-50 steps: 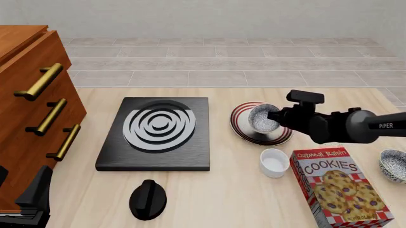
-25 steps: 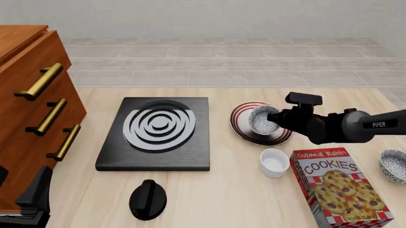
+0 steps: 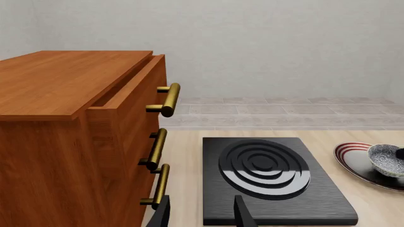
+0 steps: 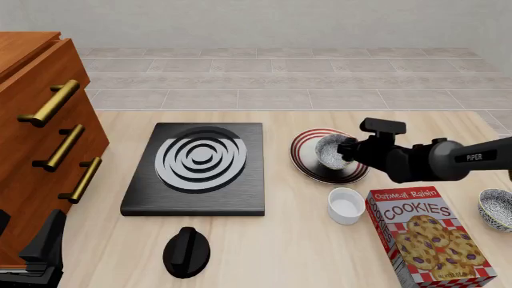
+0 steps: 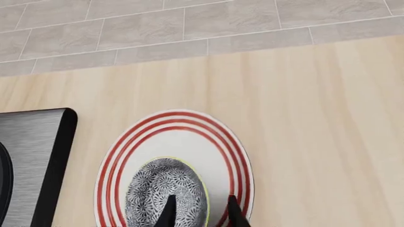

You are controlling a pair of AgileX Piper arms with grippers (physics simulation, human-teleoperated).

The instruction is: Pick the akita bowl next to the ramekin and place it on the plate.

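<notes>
The right gripper (image 4: 342, 149) clamps the rim of the akita bowl (image 4: 329, 150) over the plate (image 4: 308, 163), the ramekin (image 4: 346, 204) just nearer. The left gripper (image 3: 200, 213) hovers with fingers apart beside the drawer cabinet (image 3: 75, 137).

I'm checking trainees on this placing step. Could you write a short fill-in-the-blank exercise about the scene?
1. The akita bowl sits over the red-striped ____.
2. The right gripper has its fingers on either side of the bowl's ____.
3. The ramekin stands just beside the ____ box.
4. The second speckled bowl is at the table's ____ edge.

Missing words: plate; rim; cookies; right
</notes>
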